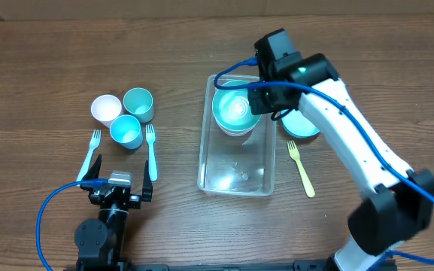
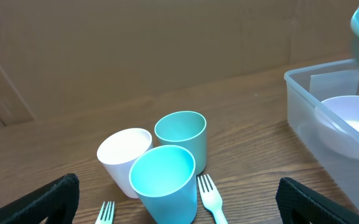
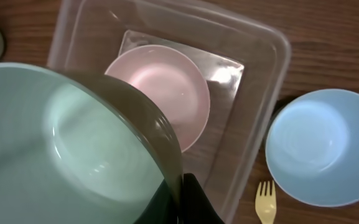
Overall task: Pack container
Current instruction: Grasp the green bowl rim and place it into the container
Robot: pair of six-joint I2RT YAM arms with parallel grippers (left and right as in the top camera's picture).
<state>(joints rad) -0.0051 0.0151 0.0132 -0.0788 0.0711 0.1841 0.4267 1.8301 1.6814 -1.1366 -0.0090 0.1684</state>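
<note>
Far left: white cup (image 1: 105,108), teal cup (image 1: 138,104) and bright blue cup (image 1: 125,130) stand upright in a tight cluster on the wooden table (image 1: 36,75), touching or nearly so. One blue fork (image 1: 91,154) lies just left of the cluster's near side, a second blue fork (image 1: 150,150) just right of it, tines toward the cups. My left pincer (image 1: 121,179) hangs well above the table, jaws spread wide, nothing between them; its camera looks straight at the three cups. Centre: the container (image 1: 235,172) rests flat on the table, long axis running away from me, near half bare. In its far half sits a pale bowl (image 3: 167,90), upright on the floor of the bin. My right pincer (image 1: 260,102) is clamped on the rim of a teal bowl (image 1: 235,109), holding it open side up, raised over the container's far half and partly covering the pale bowl from above. My right arm crosses over the space right of the bin. Right: a light blue bowl (image 3: 322,146) stands just beside the container's right wall, outside it. A yellow fork (image 1: 301,167) lies near that bowl, on its near side, apart from the bin.
</note>
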